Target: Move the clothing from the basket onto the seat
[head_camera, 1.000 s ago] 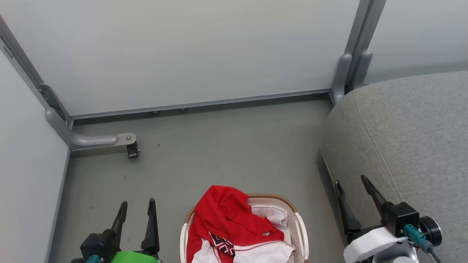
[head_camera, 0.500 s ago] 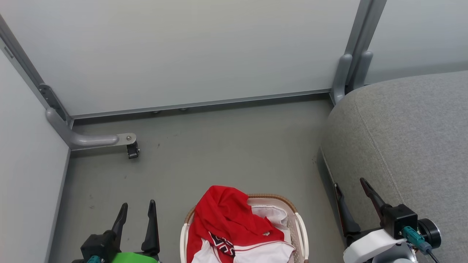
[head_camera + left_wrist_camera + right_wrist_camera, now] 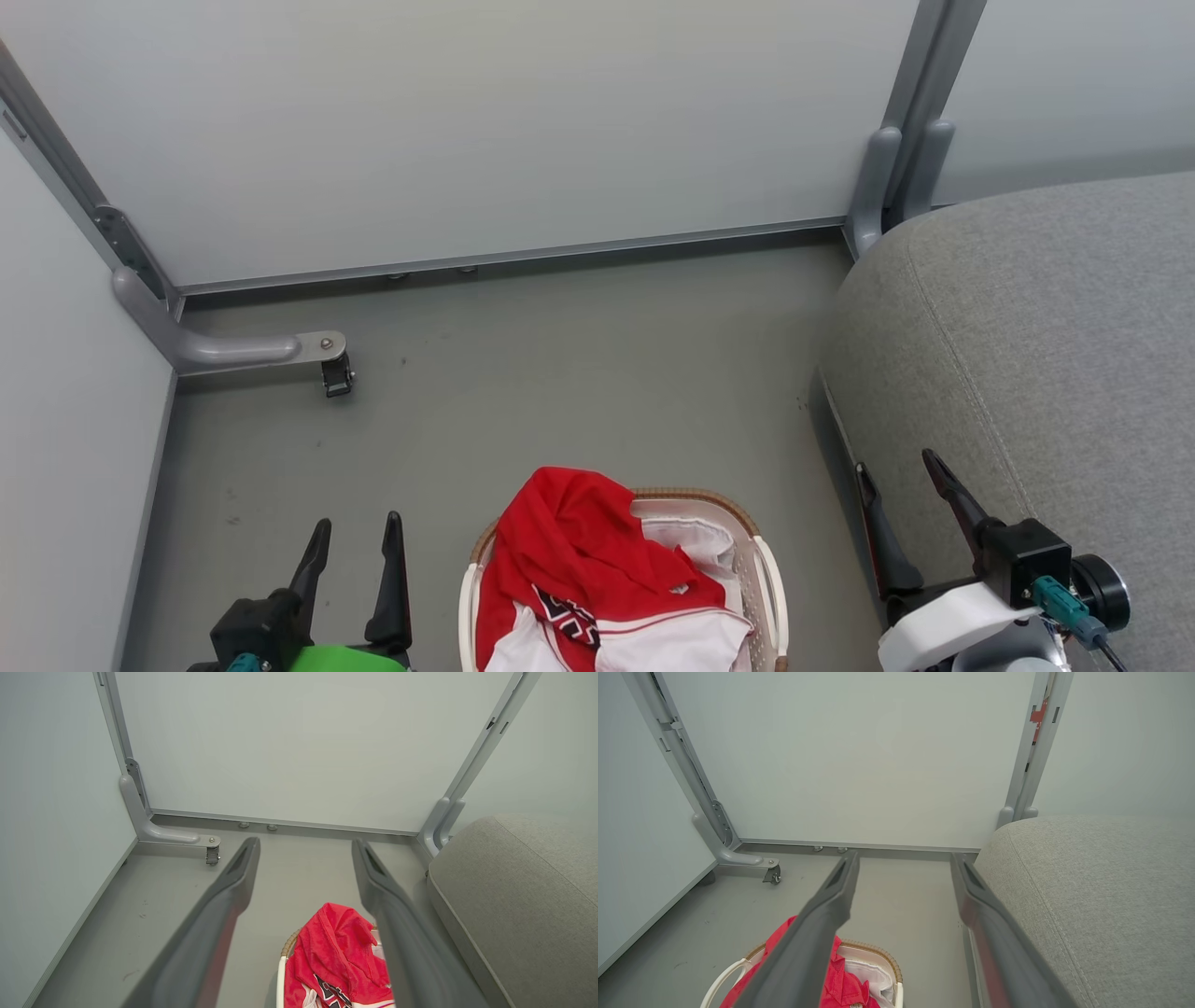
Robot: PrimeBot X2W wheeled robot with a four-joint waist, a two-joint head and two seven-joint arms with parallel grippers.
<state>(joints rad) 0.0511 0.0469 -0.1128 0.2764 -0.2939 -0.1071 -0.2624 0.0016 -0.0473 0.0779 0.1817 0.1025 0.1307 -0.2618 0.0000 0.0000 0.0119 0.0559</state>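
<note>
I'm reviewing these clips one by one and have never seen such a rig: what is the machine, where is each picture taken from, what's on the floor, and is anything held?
This is a wheeled robot with two arms. The head view looks down from a camera on its head: its left gripper is at the lower left, its right gripper at the lower right. Both are open and hold nothing. The other two pictures come from each wrist, looking along that arm's two dark fingers. On the grey-green floor stands a white laundry basket with a red-and-white jersey heaped in it, over another white piece of clothing. The grey sofa cushion is on the robot's right, beside the basket.
</note>
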